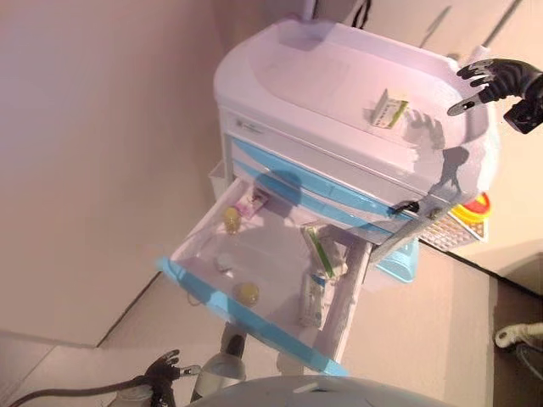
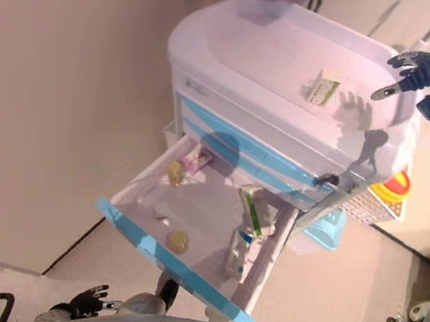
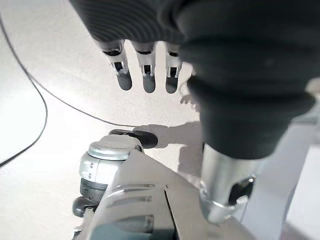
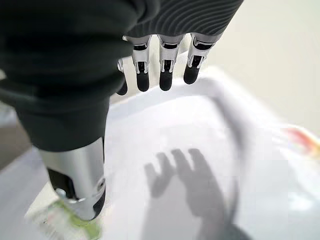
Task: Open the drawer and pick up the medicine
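Note:
A white cart [image 1: 322,76] with blue drawer fronts stands before me. Its drawer [image 1: 254,318] is pulled out. Inside lie two yellow vials [image 1: 248,292], a pink box [image 1: 252,203] and green-and-white medicine boxes [image 1: 322,250]. One more green-and-white medicine box [image 1: 389,109] rests on the cart's top. My right hand [image 1: 501,80] hovers open above the top's right edge, to the right of that box and holding nothing. The right wrist view shows its straight fingers [image 4: 165,75] over the tray top, with the box [image 4: 65,225] past the thumb. My left hand [image 1: 165,369] hangs low and open beside the drawer front.
A yellow-and-red container [image 1: 477,210] and a white mesh basket [image 1: 437,231] hang on the cart's right side, above a light blue bin [image 1: 399,264]. A plain wall rises to the left. Beige floor surrounds the cart.

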You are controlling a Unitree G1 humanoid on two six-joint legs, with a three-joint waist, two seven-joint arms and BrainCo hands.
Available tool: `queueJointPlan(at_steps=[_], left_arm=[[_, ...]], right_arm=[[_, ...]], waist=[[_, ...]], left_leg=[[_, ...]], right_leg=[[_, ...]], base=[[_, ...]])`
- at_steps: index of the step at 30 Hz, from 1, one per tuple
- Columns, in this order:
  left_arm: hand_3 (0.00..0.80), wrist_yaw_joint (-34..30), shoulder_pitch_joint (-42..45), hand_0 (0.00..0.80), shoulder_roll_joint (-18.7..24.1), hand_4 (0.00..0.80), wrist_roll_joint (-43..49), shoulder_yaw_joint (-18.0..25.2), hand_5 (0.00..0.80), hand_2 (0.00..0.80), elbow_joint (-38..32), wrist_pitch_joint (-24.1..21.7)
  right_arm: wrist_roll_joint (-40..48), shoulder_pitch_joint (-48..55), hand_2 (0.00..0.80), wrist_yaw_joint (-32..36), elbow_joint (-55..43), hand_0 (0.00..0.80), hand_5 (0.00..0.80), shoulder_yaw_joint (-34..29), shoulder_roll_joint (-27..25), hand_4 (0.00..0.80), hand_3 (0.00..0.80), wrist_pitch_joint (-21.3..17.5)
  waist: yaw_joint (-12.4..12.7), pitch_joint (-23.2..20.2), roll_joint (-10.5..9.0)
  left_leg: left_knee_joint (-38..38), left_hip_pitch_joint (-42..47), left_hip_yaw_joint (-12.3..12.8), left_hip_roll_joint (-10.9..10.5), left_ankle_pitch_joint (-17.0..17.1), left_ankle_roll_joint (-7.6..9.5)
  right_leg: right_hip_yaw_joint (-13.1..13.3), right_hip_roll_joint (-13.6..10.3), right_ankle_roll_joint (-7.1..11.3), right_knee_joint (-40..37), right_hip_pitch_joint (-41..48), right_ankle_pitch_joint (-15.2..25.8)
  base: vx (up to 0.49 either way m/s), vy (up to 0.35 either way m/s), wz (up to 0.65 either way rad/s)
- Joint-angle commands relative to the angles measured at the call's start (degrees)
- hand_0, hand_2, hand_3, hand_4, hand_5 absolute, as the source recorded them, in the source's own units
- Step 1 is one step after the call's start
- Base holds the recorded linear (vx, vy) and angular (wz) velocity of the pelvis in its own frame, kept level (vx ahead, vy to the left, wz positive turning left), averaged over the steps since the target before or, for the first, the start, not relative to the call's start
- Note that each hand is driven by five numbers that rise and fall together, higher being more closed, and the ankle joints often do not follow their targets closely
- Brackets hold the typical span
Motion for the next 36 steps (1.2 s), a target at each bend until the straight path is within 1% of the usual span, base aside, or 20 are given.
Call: queueJointPlan(at_steps=[1,3,4,5,6,7,8,10,11,13,14,15,16,18,20,25,28,31,34,36], left_arm=[[0.000,-0.7,-0.9,0.000,2.4,0.000,1.0,-1.6,0.000,0.000,1.5,-0.7],[0.000,-0.3,-0.9,0.000,1.8,0.000,-0.8,-1.7,0.000,0.000,1.2,-0.9],[0.000,-0.3,-0.9,0.000,2.0,0.000,-0.8,-1.8,0.000,0.000,1.2,-0.9],[0.000,-0.3,-0.9,0.000,1.7,0.000,-1.0,-1.6,0.000,0.000,1.2,-0.9],[0.000,-0.3,-0.9,0.000,1.8,0.000,-1.0,-1.7,0.000,0.000,1.2,-0.9],[0.000,-0.5,-0.9,0.000,0.9,0.000,-1.0,-1.1,0.000,0.000,1.2,-1.2],[0.000,-0.6,-1.5,0.000,-0.1,0.000,-1.6,-1.2,0.000,0.000,2.1,-2.3],[0.000,-0.2,-1.9,0.000,-1.3,0.000,-2.1,-0.7,0.000,0.000,2.5,-2.5],[0.000,-0.2,-1.8,0.000,-1.9,0.000,-1.8,-0.2,0.000,0.000,3.0,-2.9],[0.000,0.0,-1.4,0.000,-3.0,0.000,-1.5,0.4,0.000,0.000,3.4,-3.5],[0.000,0.1,-1.4,0.000,-3.2,0.000,-1.3,0.3,0.000,0.000,3.5,-3.6],[0.000,0.7,-1.4,0.000,-3.8,0.000,-1.3,-0.1,0.000,0.000,3.4,-4.0],[0.000,1.0,-1.4,0.000,-4.2,0.000,-1.4,-0.3,0.000,0.000,3.4,-4.2],[0.000,1.1,-1.6,0.000,-4.4,0.000,-1.5,-0.7,0.000,0.000,3.5,-5.0],[0.000,1.0,-2.0,0.000,-4.3,0.000,-1.6,-0.8,0.000,0.000,3.4,-5.6],[0.000,1.0,-4.4,0.000,-4.0,0.000,-3.2,-2.5,0.000,0.000,2.6,-8.0],[0.000,1.3,-5.1,0.000,-3.8,0.000,-3.8,-3.6,0.000,0.000,1.5,-8.7],[0.000,0.3,-6.5,0.000,-2.8,0.000,0.6,-5.8,0.000,0.000,-1.8,-9.6],[0.000,1.2,-8.1,0.000,-1.3,0.000,4.2,-8.6,0.000,0.000,-5.5,-10.8],[0.000,3.4,-10.4,0.000,0.9,0.000,5.5,-10.7,0.000,0.000,-10.3,-10.3]], right_arm=[[5.3,1.8,0.000,-14.7,-2.9,0.000,0.000,-3.5,-7.3,0.000,0.000,-4.8],[11.6,8.2,0.000,-20.0,-7.0,0.000,0.000,-11.7,-6.9,0.000,0.000,-4.3],[11.6,9.0,0.000,-20.0,-7.2,0.000,0.000,-12.4,-7.0,0.000,0.000,-4.3],[13.6,11.5,0.000,-21.9,-8.8,0.000,0.000,-15.1,-6.6,0.000,0.000,-4.9],[13.6,11.8,0.000,-21.9,-8.9,0.000,0.000,-15.4,-6.6,0.000,0.000,-4.8],[17.4,15.5,0.000,-23.5,-11.1,0.000,0.000,-19.6,-5.6,0.000,0.000,-4.9],[18.0,35.7,0.000,-26.3,-20.6,0.000,0.000,-36.2,4.1,0.000,0.000,-9.1],[14.4,44.9,0.000,-29.1,-26.2,0.000,0.000,-39.3,12.4,0.000,0.000,-12.8],[13.4,48.9,0.000,-30.7,-29.3,0.000,0.000,-39.9,16.5,0.000,0.000,-13.9],[10.3,53.7,0.000,-31.7,-29.8,0.000,0.000,-40.1,23.3,0.000,0.000,-16.8],[10.5,54.4,0.000,-32.2,-29.6,0.000,0.000,-39.9,24.3,0.000,0.000,-17.0],[9.4,56.0,0.000,-32.8,-28.6,0.000,0.000,-39.3,26.9,0.000,0.000,-18.9],[9.8,57.0,0.000,-33.4,-27.9,0.000,0.000,-39.1,28.2,0.000,0.000,-19.7],[9.1,57.8,0.000,-34.5,-26.4,0.000,0.000,-38.4,30.1,0.000,0.000,-20.3],[9.5,58.2,0.000,-36.6,-24.0,0.000,0.000,-37.3,31.7,0.000,0.000,-20.6],[8.2,57.5,0.000,-43.0,-13.4,0.000,0.000,-34.2,35.0,0.000,0.000,-24.3],[7.4,56.9,0.000,-44.4,-9.1,0.000,0.000,-32.9,36.0,0.000,0.000,-25.0],[5.9,56.2,0.000,-45.0,-2.8,0.000,0.000,-30.9,37.3,0.000,0.000,-25.9],[4.2,55.4,0.000,-45.7,1.0,0.000,0.000,-28.9,37.6,0.000,0.000,-26.3],[3.2,54.7,0.000,-46.0,2.9,0.000,0.000,-26.9,37.5,0.000,0.000,-26.7]], waist=[[-1.9,-2.5,-0.95],[-3.3,-2.5,-0.54],[-3.1,-2.6,-0.72],[-3.6,-2.6,-0.52],[-3.6,-2.6,-0.58],[-4.8,-2.4,0.22],[-6.6,-1.8,1.01],[-8.1,-1.1,1.79],[-8.8,-0.7,2.19],[-10.1,-0.1,2.97],[-10.1,0.0,3.07],[-10.4,0.4,3.40],[-10.6,0.8,3.67],[-10.8,1.4,4.03],[-10.9,2.0,4.53],[-10.7,4.4,5.94],[-10.4,5.4,6.53],[-10.0,7.4,7.50],[-10.0,9.4,8.53],[-10.4,11.9,9.20]], left_leg=[[0.1,3.9,4.1,-2.0,-9.3,1.50],[0.2,3.9,5.3,-1.7,-9.6,1.34],[0.2,3.9,5.3,-1.7,-9.6,1.34],[0.2,3.9,5.6,-1.7,-9.7,1.33],[0.2,3.9,5.6,-1.7,-9.7,1.33],[0.2,3.8,6.0,-1.6,-9.9,1.33],[0.4,3.4,6.9,-1.4,-10.3,1.51],[0.4,3.4,7.4,-1.4,-10.5,1.77],[0.4,3.5,7.8,-1.4,-10.6,1.87],[0.5,3.5,8.7,-1.3,-10.9,1.88],[0.5,3.5,8.9,-1.2,-10.9,1.90],[0.5,3.3,9.2,-1.2,-10.9,1.93],[0.4,3.1,9.5,-1.2,-10.9,1.87],[0.4,2.7,9.8,-1.2,-10.9,1.84],[0.5,2.1,9.9,-1.2,-10.7,1.75],[1.5,-0.7,9.5,-1.5,-10.3,1.80],[2.3,-2.1,9.1,-1.7,-10.2,1.94],[3.9,-4.5,8.6,-1.9,-10.0,2.17],[5.8,-7.2,8.3,-2.0,-9.9,2.33],[8.7,-10.2,8.5,-2.2,-10.1,2.47]], right_leg=[[2.9,-1.6,3.58,-1.1,-4.3,7.4],[3.8,-1.3,3.71,-1.4,-4.8,7.6],[3.8,-1.3,3.71,-1.4,-4.8,7.6],[4.1,-1.2,3.70,-1.4,-4.9,7.6],[4.1,-1.2,3.70,-1.4,-4.9,7.6],[4.6,-1.1,3.68,-1.4,-5.2,7.5],[6.2,-1.0,3.52,-1.1,-6.2,7.4],[7.4,-0.9,3.48,-1.2,-6.8,7.6],[7.8,-0.9,3.49,-1.2,-7.0,7.6],[8.9,-0.8,3.52,-1.4,-7.3,7.7],[9.0,-0.8,3.52,-1.4,-7.4,7.8],[9.4,-0.8,3.55,-1.5,-7.6,7.9],[9.4,-0.8,3.59,-1.7,-7.8,8.0],[9.6,-0.8,3.58,-1.9,-8.1,8.1],[9.5,-0.8,3.56,-2.0,-8.6,8.2],[9.2,-1.3,3.50,-0.8,-11.1,8.0],[9.1,-1.4,3.38,-0.1,-12.2,7.9],[8.9,-1.5,3.11,1.2,-14.1,7.7],[8.9,-1.5,2.75,2.9,-16.5,7.4],[8.8,-1.3,2.25,4.6,-19.0,7.1]], base=[[-0.084,-0.008,-0.41],[-0.058,-0.001,-0.21],[0.000,0.000,0.00],[-0.011,0.000,-0.25],[-0.038,-0.002,-0.52],[-0.114,-0.018,-0.60],[-0.152,-0.026,-0.37],[-0.112,-0.014,-0.35],[-0.050,0.003,-0.58],[-0.041,0.000,-0.39],[-0.053,-0.009,-0.34],[-0.054,-0.014,-0.41],[-0.065,-0.015,-0.39],[-0.059,-0.015,-0.25],[-0.068,-0.016,-0.18],[-0.086,0.002,-0.12],[-0.051,0.009,-0.05],[-0.061,0.019,-0.03],[-0.112,0.051,-0.03],[-0.115,0.051,-0.15]])
